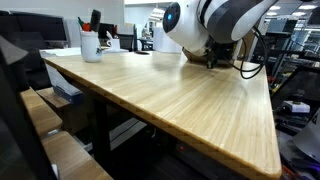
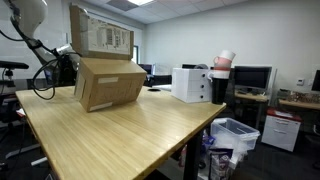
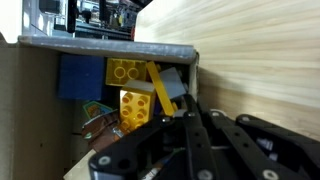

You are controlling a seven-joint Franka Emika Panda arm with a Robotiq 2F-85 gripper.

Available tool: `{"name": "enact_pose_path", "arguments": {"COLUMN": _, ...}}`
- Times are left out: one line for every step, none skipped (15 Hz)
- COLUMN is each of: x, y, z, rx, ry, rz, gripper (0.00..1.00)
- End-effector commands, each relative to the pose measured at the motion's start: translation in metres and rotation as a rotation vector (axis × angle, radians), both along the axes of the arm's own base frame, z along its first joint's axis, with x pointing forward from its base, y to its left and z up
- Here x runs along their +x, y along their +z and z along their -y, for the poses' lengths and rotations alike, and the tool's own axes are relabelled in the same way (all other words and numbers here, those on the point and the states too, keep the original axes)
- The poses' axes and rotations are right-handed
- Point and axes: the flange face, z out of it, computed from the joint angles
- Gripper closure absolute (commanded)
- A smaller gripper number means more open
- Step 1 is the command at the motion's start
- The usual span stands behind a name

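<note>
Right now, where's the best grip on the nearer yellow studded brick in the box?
Probably the flat side walls of the nearer yellow studded brick, entering through the open mouth of the cardboard box: studs face that opening, box walls block other sides.

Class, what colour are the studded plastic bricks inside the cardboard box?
Yellow; the studded plastic bricks show best in the wrist view.

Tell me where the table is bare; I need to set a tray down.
Bare: the wide table stretch before the cardboard box, and the span between the pen mug and the gripper. Crowded: inside the box, packed with yellow and blue blocks.
</note>
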Motion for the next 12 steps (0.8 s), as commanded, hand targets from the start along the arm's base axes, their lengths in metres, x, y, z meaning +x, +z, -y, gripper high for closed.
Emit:
{"name": "enact_pose_path", "arguments": {"x": -0.002, "y": 0.001, "z": -0.001, "rx": 0.024, "ry": -0.013, "rz": -0.032, "gripper": 0.95}}
{"name": "enact_pose_path", "arguments": {"x": -0.001, "y": 0.001, "z": 0.001, "rx": 0.033, "ry": -0.017, "rz": -0.035, "gripper": 0.95}}
{"name": "enact_pose_path", "arguments": {"x": 0.000, "y": 0.001, "z": 0.002, "rx": 0.038, "ry": -0.021, "rz": -0.041, "gripper": 0.95}}
{"name": "enact_pose_path", "arguments": {"x": -0.003, "y": 0.000, "z": -0.003, "rx": 0.043, "ry": -0.025, "rz": -0.045, "gripper": 0.95}}
{"name": "enact_pose_path", "arguments": {"x": -0.004, "y": 0.000, "z": -0.003, "rx": 0.052, "ry": -0.032, "rz": -0.051, "gripper": 0.95}}
{"name": "enact_pose_path", "arguments": {"x": 0.000, "y": 0.003, "z": 0.003, "rx": 0.061, "ry": -0.036, "rz": -0.054, "gripper": 0.95}}
{"name": "enact_pose_path", "arguments": {"x": -0.003, "y": 0.000, "z": -0.002, "rx": 0.066, "ry": -0.039, "rz": -0.060, "gripper": 0.95}}
{"name": "enact_pose_path", "arguments": {"x": -0.006, "y": -0.001, "z": -0.007, "rx": 0.074, "ry": -0.044, "rz": -0.067, "gripper": 0.95}}
{"name": "enact_pose_path", "arguments": {"x": -0.006, "y": -0.003, "z": -0.008, "rx": 0.080, "ry": -0.050, "rz": -0.070, "gripper": 0.95}}
{"name": "enact_pose_path", "arguments": {"x": -0.007, "y": -0.003, "z": -0.008, "rx": 0.088, "ry": -0.057, "rz": -0.074, "gripper": 0.95}}
{"name": "enact_pose_path", "arguments": {"x": -0.009, "y": -0.004, "z": -0.013, "rx": 0.094, "ry": -0.060, "rz": -0.078, "gripper": 0.94}}
{"name": "enact_pose_path", "arguments": {"x": -0.009, "y": -0.005, "z": -0.013, "rx": 0.098, "ry": -0.063, "rz": -0.080, "gripper": 0.93}}
